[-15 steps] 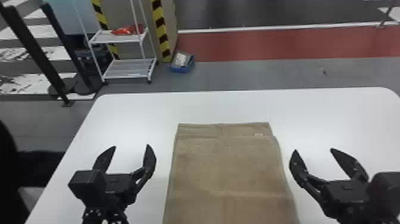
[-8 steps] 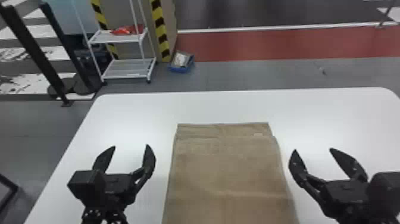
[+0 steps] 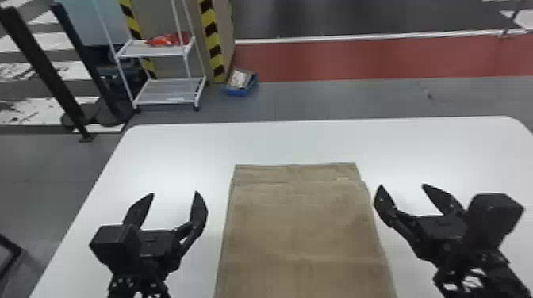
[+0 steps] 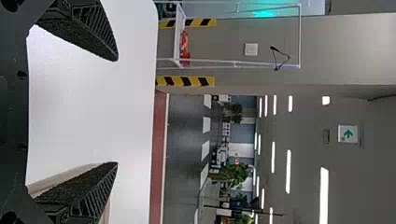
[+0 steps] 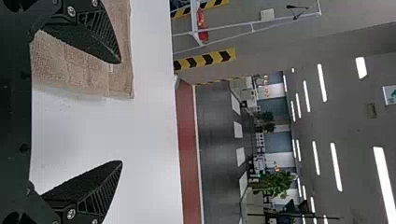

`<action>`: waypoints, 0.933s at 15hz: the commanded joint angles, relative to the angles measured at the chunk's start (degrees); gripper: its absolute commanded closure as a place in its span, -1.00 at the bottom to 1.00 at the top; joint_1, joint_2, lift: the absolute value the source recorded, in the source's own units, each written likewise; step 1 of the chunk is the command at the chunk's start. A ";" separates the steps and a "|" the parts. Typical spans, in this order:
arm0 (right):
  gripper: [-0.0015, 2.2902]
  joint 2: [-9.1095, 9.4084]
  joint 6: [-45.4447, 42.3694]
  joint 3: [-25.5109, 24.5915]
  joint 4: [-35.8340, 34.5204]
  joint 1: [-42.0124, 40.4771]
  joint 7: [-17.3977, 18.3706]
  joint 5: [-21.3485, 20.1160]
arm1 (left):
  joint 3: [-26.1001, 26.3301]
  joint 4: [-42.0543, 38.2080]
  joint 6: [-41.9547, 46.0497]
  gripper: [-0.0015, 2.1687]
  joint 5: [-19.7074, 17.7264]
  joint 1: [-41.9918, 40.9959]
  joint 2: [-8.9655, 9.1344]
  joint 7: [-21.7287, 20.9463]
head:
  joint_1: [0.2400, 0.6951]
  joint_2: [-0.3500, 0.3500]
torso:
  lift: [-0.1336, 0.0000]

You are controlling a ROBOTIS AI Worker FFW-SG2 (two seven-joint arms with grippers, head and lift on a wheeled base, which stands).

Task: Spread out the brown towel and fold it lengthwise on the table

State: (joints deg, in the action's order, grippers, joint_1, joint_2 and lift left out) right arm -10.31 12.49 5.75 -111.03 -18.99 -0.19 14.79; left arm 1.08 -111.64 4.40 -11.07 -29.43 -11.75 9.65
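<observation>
Black at left: see left end effector (image 3: 175, 193) spread, empty. Midway on the surface (image 3: 297, 142), find the brown towel (image 3: 301, 226) flat; could catch too few layers from pinching shallowly. At right, see right end effector (image 3: 402, 186) spread beside the towel; could ruck it by sweeping inward.

Head cam: above, facing forward/down, white round-cornered table (image 3: 297, 142) at mid range. Both wrist cams: closer to tabletop, facing forward across it into room, turned sideways. All three share table, red floor strip (image 3: 357, 59), white metal shelf rack (image 3: 156, 50). Wrist pair shares long white ceiling lights (image 4: 324, 193). Head/right wrist overlap: brown fabric towel's (image 3: 301, 222) far end.
</observation>
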 commanded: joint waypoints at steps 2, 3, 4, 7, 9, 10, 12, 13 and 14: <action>-0.89 0.55 5.05 0.66 3.37 6.24 -0.60 1.03 | -0.29 -0.25 -0.32 -0.92 0.00 -0.19 -0.21 0.02 | 1.00 0.33 | -0.87; -0.89 0.55 8.39 0.66 4.51 8.35 -1.92 2.09 | -0.29 -0.25 -1.02 -0.92 0.00 -0.10 -0.21 0.02 | 1.00 0.34 | -0.87; -0.89 0.64 10.15 0.84 5.83 10.02 -2.62 2.35 | -0.29 -0.25 -1.19 -0.92 0.00 -0.02 -0.21 0.02 | 1.00 0.35 | -0.87; -0.88 0.81 10.15 1.63 10.57 13.71 -4.99 3.14 | -0.46 0.02 -1.19 -0.92 -0.18 -0.02 -0.21 0.02 | 1.00 0.39 | -0.87; -0.86 0.81 10.15 1.89 13.39 15.65 -6.93 4.11 | -0.46 0.19 -1.19 -0.92 -0.18 0.07 -0.12 0.02 | 1.00 0.41 | -0.87; -0.83 0.99 10.15 1.98 14.53 16.26 -7.89 4.20 | -0.46 0.28 -1.19 -0.92 -0.18 0.16 -0.12 0.02 | 1.00 0.43 | -0.87; -0.81 1.61 9.97 1.98 16.73 17.14 -10.27 4.29 | -0.46 0.46 -1.19 -0.92 -0.18 0.25 -0.03 0.02 | 1.00 0.45 | -0.87; -0.80 1.78 9.97 1.98 18.04 17.76 -11.14 4.37 | -0.46 0.55 -1.19 -0.92 -0.18 0.34 -0.03 -0.07 | 1.00 0.46 | -0.87; -0.75 1.87 9.80 1.98 19.19 18.20 -12.11 4.55 | -0.46 0.72 -1.19 -0.92 0.00 0.42 -0.03 -0.07 | 1.00 0.47 | -0.87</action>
State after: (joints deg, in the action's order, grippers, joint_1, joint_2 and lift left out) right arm -8.62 22.42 7.75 -93.44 -1.43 -11.78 19.15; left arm 0.61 -111.12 3.20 -11.23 -29.15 -11.79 9.59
